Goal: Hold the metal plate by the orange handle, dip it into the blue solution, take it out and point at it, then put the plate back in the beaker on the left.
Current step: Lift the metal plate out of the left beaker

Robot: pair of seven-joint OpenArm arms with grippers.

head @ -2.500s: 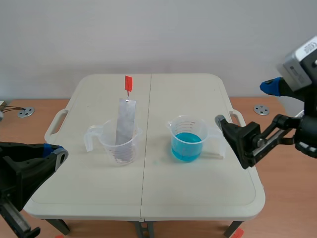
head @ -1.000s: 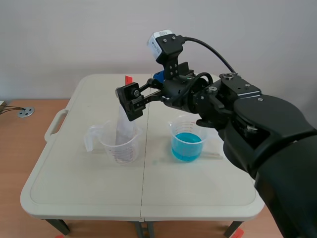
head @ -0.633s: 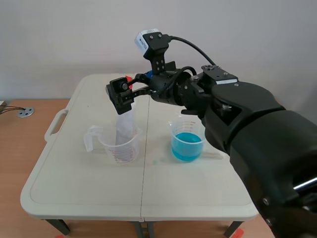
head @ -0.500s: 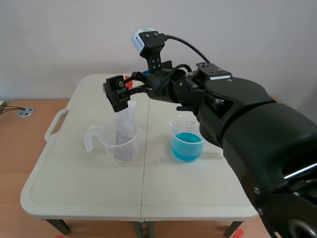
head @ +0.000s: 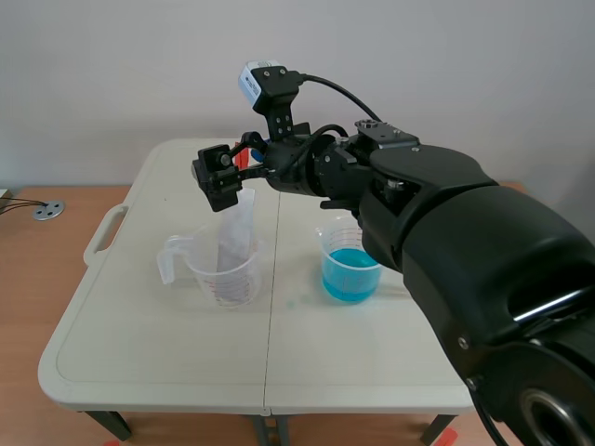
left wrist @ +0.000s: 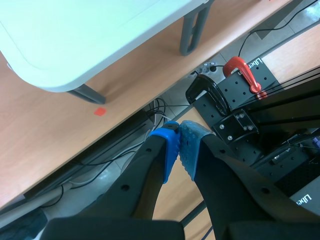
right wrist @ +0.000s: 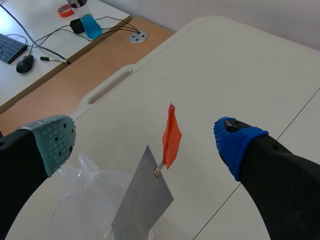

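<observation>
Grey rectangular metal plate [right wrist: 142,202] with a small orange handle [right wrist: 171,135] leans in the clear plastic beaker [head: 223,271], left of the beaker of blue solution [head: 350,269]. The right gripper [right wrist: 142,144] is spread wide, the handle between its fingers, untouched. The left gripper [left wrist: 179,150], closed and empty, hangs off the white table [head: 372,353].

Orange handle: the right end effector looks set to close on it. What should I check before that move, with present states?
Right end effector open: ok.
Orange handle centred in its gap, right wrist view: ok.
Handle level with the pads, not ahead of them: cannot tell.
Metal plate standing in the left beaker: ok.
Blue solution beaker upright: ok.
Left end effector shut, off the table: ok.
</observation>
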